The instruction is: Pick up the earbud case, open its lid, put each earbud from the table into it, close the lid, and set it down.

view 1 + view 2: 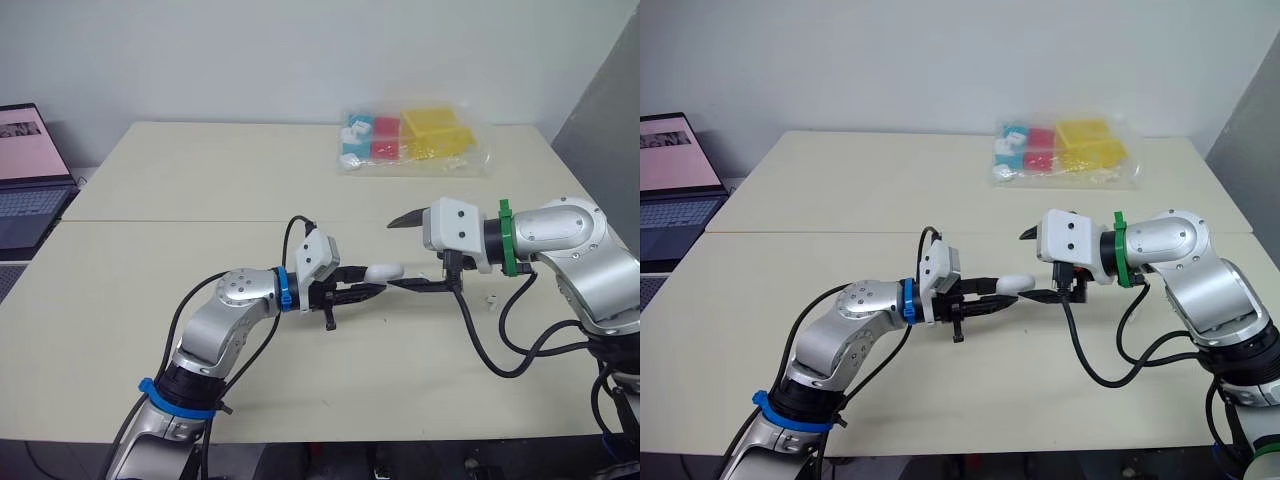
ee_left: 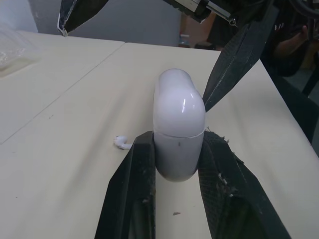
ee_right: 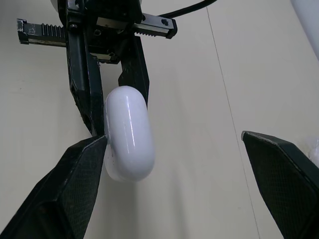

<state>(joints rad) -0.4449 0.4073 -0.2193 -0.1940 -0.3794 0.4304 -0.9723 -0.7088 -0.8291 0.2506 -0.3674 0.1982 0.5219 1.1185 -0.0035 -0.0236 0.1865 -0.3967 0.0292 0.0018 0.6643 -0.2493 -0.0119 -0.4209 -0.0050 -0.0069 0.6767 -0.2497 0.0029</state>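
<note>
**Left gripper pinching the case, right gripper spread around its lid**

The left gripper (image 2: pixel 177 134) is pinching the white earbud case (image 3: pixel 128 132) by its lower body, holding it just above the table (image 1: pixel 200 180) near the middle, with the closed lid end pointing toward the right arm. The right gripper (image 3: pixel 173 137) is standing spread wide, one finger touching the side of the lid and the other hanging well apart from it. An earbud (image 2: pixel 120 143) is lying on the table near the held case. A clear bag of coloured blocks (image 1: pixel 415 140) is sitting at the far edge, and an open laptop (image 1: pixel 25 180) is standing beyond the table's left side
</note>
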